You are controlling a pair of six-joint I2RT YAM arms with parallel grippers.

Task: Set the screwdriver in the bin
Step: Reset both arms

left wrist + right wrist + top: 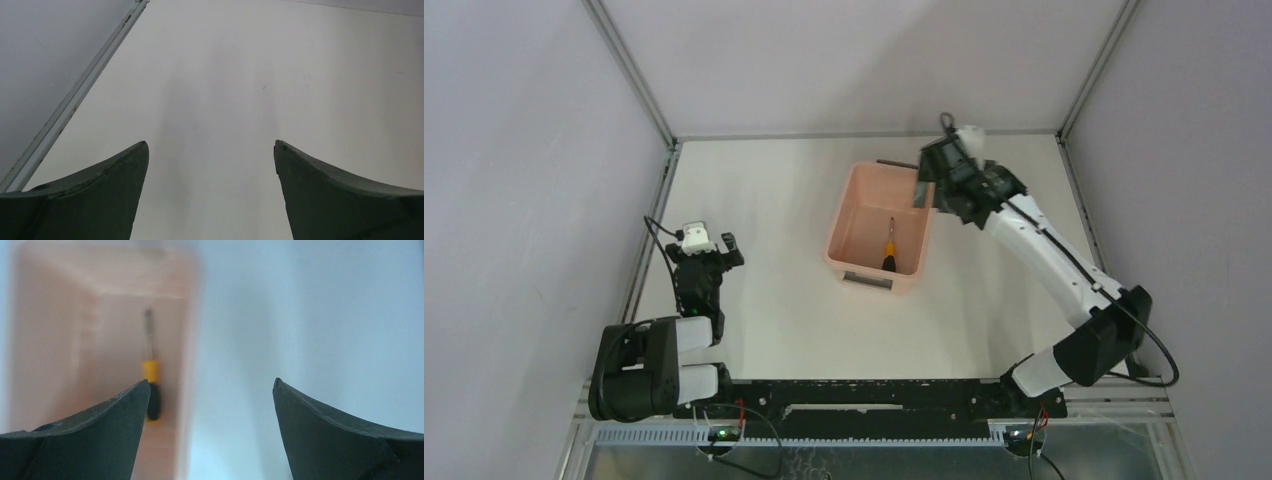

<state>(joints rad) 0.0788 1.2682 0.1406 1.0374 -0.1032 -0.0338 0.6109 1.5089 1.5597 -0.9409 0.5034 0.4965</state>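
The salmon-pink bin (854,205) stands mid-table, a little right of centre. The screwdriver (889,250) lies on the bin's floor near its near right corner, yellow-and-black handle toward me, grey shaft pointing away. In the right wrist view the screwdriver (150,375) shows blurred inside the bin (60,340). My right gripper (932,178) is open and empty, above the bin's far right rim; its view (211,385) looks down across the bin's right wall. My left gripper (714,245) is open and empty over bare table at the left, far from the bin (211,145).
The white table is walled by grey panels with metal frame rails (649,235) at left, back and right. A dark handle (866,279) sits on the bin's near end. A black rail (864,392) runs along the near edge between the arm bases.
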